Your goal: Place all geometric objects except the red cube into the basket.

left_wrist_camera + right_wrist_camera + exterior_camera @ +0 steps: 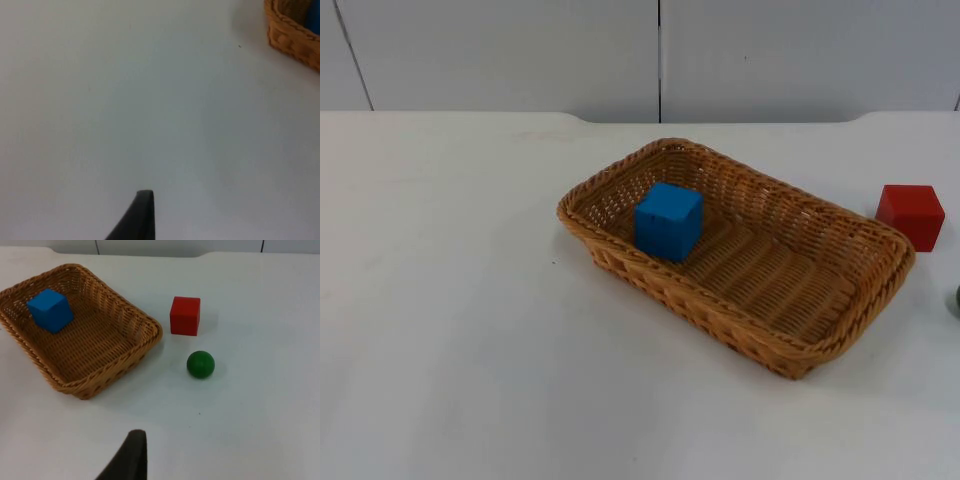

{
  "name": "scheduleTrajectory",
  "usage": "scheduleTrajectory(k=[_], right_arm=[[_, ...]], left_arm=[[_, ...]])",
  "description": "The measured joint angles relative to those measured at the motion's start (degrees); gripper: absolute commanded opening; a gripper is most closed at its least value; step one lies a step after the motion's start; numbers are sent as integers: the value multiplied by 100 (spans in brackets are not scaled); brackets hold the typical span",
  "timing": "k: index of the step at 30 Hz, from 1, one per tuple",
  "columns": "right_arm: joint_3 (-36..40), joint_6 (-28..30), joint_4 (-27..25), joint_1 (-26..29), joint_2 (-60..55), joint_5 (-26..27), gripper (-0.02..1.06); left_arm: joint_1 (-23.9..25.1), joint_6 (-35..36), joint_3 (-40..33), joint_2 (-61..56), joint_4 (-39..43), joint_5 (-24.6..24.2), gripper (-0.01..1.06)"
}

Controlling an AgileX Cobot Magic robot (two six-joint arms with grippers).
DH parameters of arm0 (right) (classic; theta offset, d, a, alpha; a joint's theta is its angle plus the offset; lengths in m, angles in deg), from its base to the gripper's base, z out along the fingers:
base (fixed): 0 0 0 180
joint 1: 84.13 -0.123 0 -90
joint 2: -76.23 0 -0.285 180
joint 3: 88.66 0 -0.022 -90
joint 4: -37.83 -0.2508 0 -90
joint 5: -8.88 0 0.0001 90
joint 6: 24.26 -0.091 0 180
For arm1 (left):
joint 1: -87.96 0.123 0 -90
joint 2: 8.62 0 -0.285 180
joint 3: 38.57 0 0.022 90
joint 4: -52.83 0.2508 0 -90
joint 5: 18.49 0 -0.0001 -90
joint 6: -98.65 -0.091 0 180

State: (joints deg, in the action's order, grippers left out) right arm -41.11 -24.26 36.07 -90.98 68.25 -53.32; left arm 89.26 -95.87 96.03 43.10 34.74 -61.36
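Left gripper of mine hangs over bare white table, with just its black tip in the left wrist view; whether it is open or closed I cannot tell. From it I see one corner of the woven basket well apart from the tip, and a sliver of blue inside that corner. My right gripper also hangs above the table, again with only a dark tip to go by, so I cannot tell its state either. Nearest to it in the right wrist view is the basket, with the green ball lying on the table outside it and apart from everything else. Just beyond the ball stands the red cube, upright on the table, near the basket's rim but not touching it. In the top view the basket lies at the centre right of the frame, set at a slant, and the blue cube sits inside it at its upper left end, close against the wall there. The red cube stands at the right of that frame, just beside the basket's far right corner. A grey partition wall runs along the upper edge of the frame behind the table.
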Motion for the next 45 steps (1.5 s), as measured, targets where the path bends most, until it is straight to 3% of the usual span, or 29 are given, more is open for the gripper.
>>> scheduleTrajectory(k=[5, 13, 17, 23, 28, 39, 45], right_arm=[[-12, -185, 12, 0, -174, 22, 105], [-368, -276, 22, 0, -1993, 465, 105], [-545, -287, 72, 0, -3477, 1133, 105], [-877, -299, 132, 0, -4979, 1674, 105], [-1449, -299, 132, 0, -6934, 2172, 105], [-2114, -176, 132, 0, -8955, 2940, 105], [-2309, -83, 132, 0, -9891, 3688, 105]], left_arm=[[0, 0, 0, -123, 0, 0, 105], [0, 0, 0, -123, 0, 0, 105], [0, 0, 0, -123, 0, 23, 105], [0, 0, 0, -123, 0, 23, 105], [0, 0, 0, -123, 0, 33, 105], [0, 0, 0, -123, 0, 44, 105], [0, -9, 0, -123, 0, 44, 105]])
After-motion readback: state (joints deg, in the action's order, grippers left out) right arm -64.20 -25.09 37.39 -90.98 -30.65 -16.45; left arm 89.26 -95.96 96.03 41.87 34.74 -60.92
